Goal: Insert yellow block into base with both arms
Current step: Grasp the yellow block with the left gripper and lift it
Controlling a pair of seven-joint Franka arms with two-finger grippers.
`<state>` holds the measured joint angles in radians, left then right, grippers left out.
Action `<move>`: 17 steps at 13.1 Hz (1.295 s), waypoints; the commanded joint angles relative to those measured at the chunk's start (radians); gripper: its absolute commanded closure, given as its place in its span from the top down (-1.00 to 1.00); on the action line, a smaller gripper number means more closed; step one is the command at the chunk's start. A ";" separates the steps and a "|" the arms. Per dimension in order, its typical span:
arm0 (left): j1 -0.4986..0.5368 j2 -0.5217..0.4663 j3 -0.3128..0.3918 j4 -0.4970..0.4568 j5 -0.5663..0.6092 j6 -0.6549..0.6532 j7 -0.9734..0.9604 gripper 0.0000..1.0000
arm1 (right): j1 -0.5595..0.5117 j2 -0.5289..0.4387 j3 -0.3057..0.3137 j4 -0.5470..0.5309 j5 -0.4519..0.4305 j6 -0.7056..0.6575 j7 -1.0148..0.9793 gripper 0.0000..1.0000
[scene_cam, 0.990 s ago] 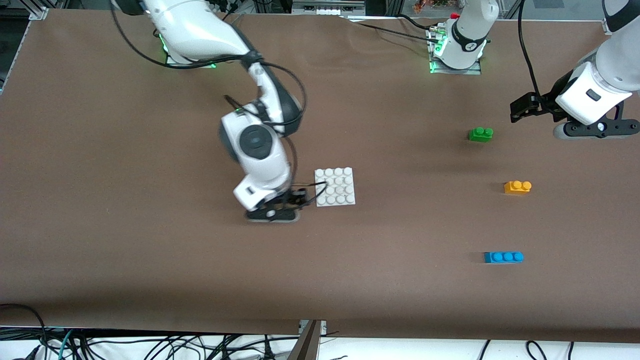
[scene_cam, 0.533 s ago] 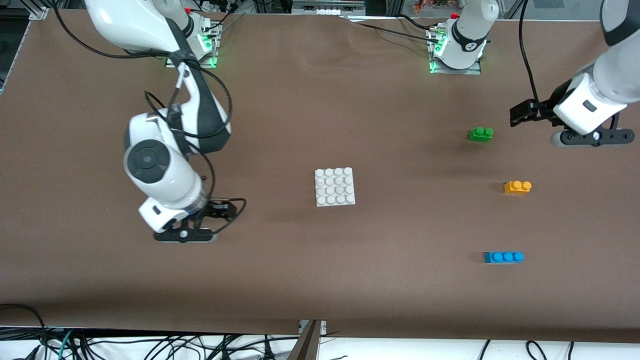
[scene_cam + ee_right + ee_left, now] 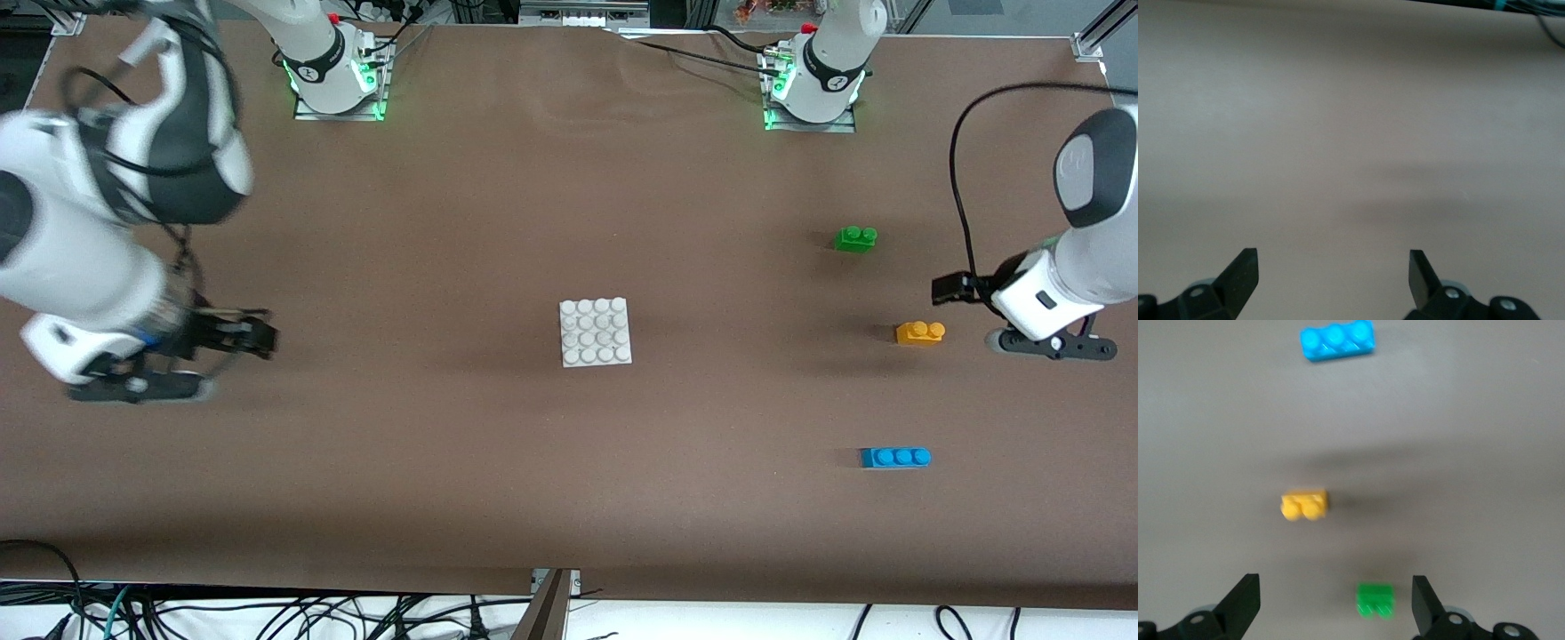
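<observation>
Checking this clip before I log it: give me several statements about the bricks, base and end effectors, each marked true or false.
1. The yellow block sits on the base. False: it lies on the table, apart from it.
2. The left end effector is open. True.
3. The blue brick lies nearer the front camera than the green brick. True.
4. The right end effector holds the base. False: it is open and empty, at the right arm's end of the table.

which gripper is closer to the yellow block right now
Left. The left gripper hangs open beside the yellow block, at the left arm's end of the table. The right gripper, also open, is at the right arm's end.
</observation>
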<state>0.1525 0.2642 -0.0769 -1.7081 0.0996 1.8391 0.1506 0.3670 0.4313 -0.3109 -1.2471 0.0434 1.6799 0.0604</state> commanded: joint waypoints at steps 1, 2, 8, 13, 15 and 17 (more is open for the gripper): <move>0.076 -0.011 -0.006 -0.157 0.022 0.229 0.124 1.00 | -0.058 -0.115 0.042 -0.081 0.012 -0.034 -0.014 1.00; 0.108 -0.005 -0.007 -0.218 0.022 0.324 0.127 1.00 | -0.095 -0.140 0.082 -0.093 0.000 -0.060 -0.014 1.00; 0.153 0.091 -0.004 -0.515 0.022 0.816 0.129 1.00 | -0.207 -0.274 0.138 -0.164 -0.062 -0.054 -0.021 1.00; 0.164 0.145 0.000 -0.513 0.023 0.885 0.138 1.00 | -0.278 -0.341 0.139 -0.235 -0.059 -0.069 -0.220 1.00; 0.179 0.167 0.000 -0.513 0.022 0.887 0.136 1.00 | -0.280 -0.347 0.142 -0.241 -0.060 -0.071 -0.218 1.00; 0.187 0.173 0.000 -0.510 0.022 0.885 0.138 0.63 | -0.284 -0.356 0.159 -0.242 -0.060 -0.072 -0.212 1.00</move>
<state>0.3225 0.4242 -0.0735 -2.2259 0.1032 2.7135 0.2683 0.1011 0.1152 -0.1839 -1.4549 -0.0064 1.6116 -0.1399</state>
